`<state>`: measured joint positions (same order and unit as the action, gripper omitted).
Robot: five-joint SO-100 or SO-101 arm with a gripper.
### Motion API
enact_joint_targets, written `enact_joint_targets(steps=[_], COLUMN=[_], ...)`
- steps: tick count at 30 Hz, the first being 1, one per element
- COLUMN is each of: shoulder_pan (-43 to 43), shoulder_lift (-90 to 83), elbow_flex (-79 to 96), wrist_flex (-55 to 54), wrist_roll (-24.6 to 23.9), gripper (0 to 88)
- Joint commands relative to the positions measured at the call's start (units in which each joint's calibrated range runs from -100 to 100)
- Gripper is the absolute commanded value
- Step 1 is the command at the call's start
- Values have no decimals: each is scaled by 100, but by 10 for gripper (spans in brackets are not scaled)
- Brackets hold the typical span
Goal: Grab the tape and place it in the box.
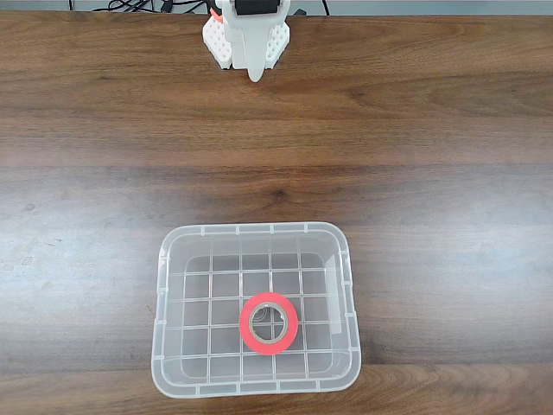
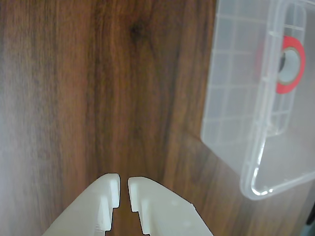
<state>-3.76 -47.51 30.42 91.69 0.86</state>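
**A:** Where is the tape (image 1: 270, 323) right now?

**B:** Lying flat on the ribbed bottom of the box (image 1: 164, 294), in the near half and roughly centred left to right in the fixed view. The wrist view shows it too, through the clear wall at the far right of the picture.

**A:** And the arm?

**B:** At the far edge of the table (image 1: 449, 130), well apart from the box. The gripper (image 2: 124, 191) points at bare wood in the wrist view, its two white fingers drawn almost together with only a thin slit between them. Nothing sits between them, so it is closed and empty.

**A:** So how far along is the job?

**B:** I judge it finished in substance. The roll rests inside the bin, not on the rim or leaning on a wall, and the arm looks tucked back near its base.

**A:** Anything left to do?

**B:** Nothing that I can see; at most the arm settles into its rest pose.
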Motion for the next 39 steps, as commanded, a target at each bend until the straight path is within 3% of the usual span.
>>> enact_joint_targets(steps=[1, 11, 17, 39], shoulder_pan=[120, 134, 134, 142], shoulder_lift=[-1259, -3222, -4565, -5128], elbow_flex=[1991, 5355, 6450, 6678], wrist_flex=[-1027, -2680, -2765, -2568], wrist_roll=[19, 19, 19, 14], gripper=[12, 12, 11, 13])
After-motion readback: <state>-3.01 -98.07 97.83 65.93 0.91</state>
